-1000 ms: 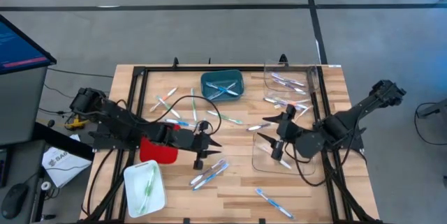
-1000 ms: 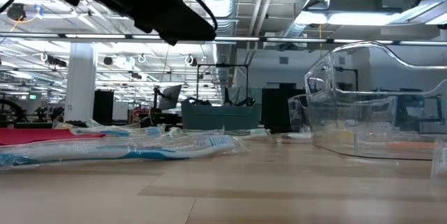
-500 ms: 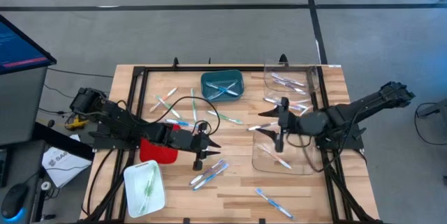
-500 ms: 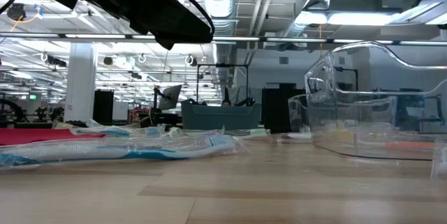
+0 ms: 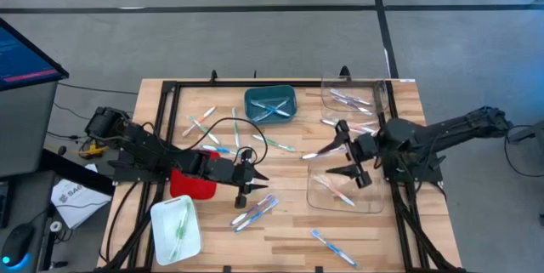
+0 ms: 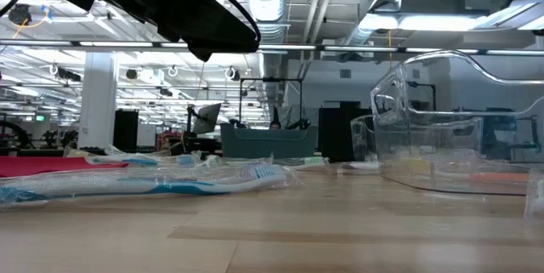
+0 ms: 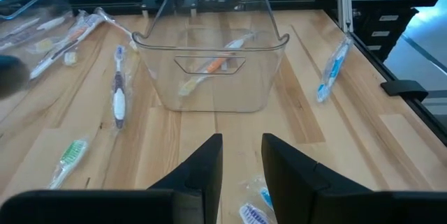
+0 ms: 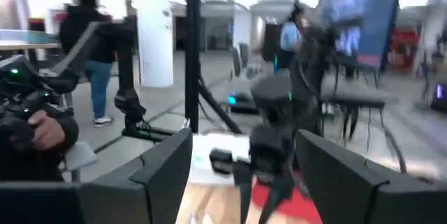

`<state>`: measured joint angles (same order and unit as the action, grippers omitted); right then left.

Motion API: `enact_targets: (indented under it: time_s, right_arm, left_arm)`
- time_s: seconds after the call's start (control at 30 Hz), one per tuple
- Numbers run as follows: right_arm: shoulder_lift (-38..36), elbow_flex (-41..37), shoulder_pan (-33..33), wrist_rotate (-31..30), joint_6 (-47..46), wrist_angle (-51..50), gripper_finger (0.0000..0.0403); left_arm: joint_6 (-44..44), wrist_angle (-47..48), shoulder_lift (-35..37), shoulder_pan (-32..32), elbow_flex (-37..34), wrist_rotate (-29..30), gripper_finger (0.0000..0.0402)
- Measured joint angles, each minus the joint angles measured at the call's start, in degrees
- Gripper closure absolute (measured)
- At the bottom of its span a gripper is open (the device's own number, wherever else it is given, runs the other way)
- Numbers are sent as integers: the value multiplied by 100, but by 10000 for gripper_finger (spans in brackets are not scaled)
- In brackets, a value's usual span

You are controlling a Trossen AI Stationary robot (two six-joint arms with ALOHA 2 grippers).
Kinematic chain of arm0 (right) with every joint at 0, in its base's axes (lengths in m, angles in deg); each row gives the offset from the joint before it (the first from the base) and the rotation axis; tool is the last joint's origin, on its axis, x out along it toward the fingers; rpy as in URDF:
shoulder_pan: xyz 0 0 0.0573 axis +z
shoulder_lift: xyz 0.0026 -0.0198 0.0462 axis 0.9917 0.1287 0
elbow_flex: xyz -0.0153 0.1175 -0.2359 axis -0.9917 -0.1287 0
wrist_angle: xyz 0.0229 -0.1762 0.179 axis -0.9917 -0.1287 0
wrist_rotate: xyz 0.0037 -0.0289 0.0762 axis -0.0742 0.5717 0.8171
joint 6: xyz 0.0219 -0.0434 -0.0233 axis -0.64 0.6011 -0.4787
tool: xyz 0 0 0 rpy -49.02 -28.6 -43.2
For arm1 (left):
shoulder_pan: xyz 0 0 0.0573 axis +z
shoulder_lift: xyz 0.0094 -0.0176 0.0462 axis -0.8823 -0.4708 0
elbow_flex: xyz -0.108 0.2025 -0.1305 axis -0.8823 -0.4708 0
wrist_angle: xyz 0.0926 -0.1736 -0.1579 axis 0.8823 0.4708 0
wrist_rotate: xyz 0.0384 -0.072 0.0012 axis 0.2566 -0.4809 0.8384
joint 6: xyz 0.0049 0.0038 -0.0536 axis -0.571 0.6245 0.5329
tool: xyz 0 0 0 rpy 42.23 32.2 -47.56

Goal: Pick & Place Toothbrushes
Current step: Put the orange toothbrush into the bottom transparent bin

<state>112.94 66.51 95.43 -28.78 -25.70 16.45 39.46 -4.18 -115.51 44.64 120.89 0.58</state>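
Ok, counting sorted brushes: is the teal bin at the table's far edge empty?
No, the teal bin holds a few toothbrushes in the high view.

Two dark jointed arms, black cable looping over left arm [image 5: 161, 156].

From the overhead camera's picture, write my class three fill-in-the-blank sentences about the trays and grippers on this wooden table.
1. The teal plastic bin holds toothbrushes and sits at the table's ____ edge.
2. The white rectangular tray lies just in front of the ____ tray.
3. The right gripper, with fingers spread ____, is above the rim of the clear plastic container.

Missing words: far; red; open
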Motion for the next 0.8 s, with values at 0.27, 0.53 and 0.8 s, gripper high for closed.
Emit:
enact_targets:
  time_s: [0.27, 0.53, 0.8]
  right_arm:
    - [564, 2, 398, 82, 55, 1273, 154]
    - [606, 460, 457, -342, 205, 840, 155]
    - [490, 2853, 22, -2278, 367, -4799, 155]
  left_arm:
    - [0, 7, 0, 0, 0, 2, 308]
    - [-7, 7, 0, 0, 2, 4, 308]
    - [-22, 83, 0, 0, -24, -98, 308]
